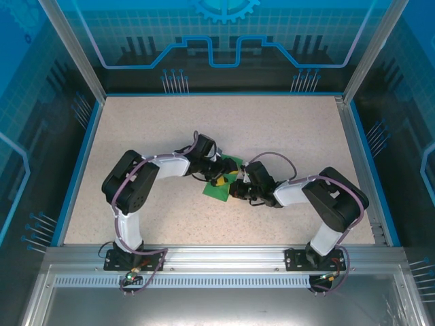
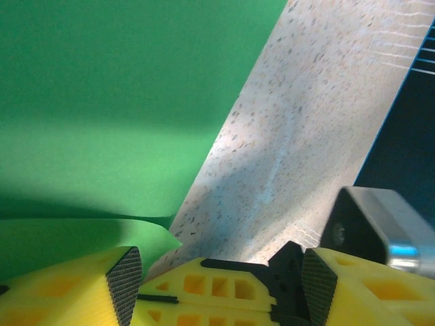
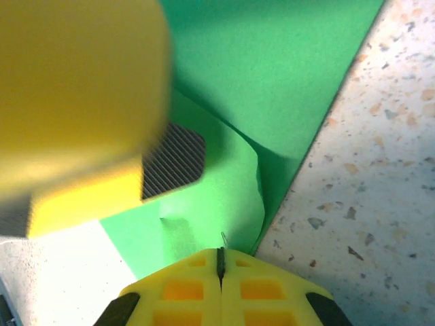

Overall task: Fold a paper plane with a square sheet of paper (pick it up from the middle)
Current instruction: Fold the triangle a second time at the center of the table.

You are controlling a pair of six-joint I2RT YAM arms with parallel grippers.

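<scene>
Two grippers cover most of the square sheet of paper (image 1: 217, 193) at the top view's centre. The left gripper (image 2: 221, 285) gapes wide, clasping nothing visible. The right gripper (image 3: 219, 268) is pressed closed at a lifted flap, but whether it pinches the flap is unclear. A blurred yellow finger (image 3: 75, 102) blocks the upper left of the right wrist view.

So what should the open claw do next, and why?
Probably lower the left gripper onto the raised flap of the square sheet of paper and press it flat. The right gripper is shut on the sheet's edge, a fold curls up off the table, and the left jaws stand open, gripping nothing.
</scene>
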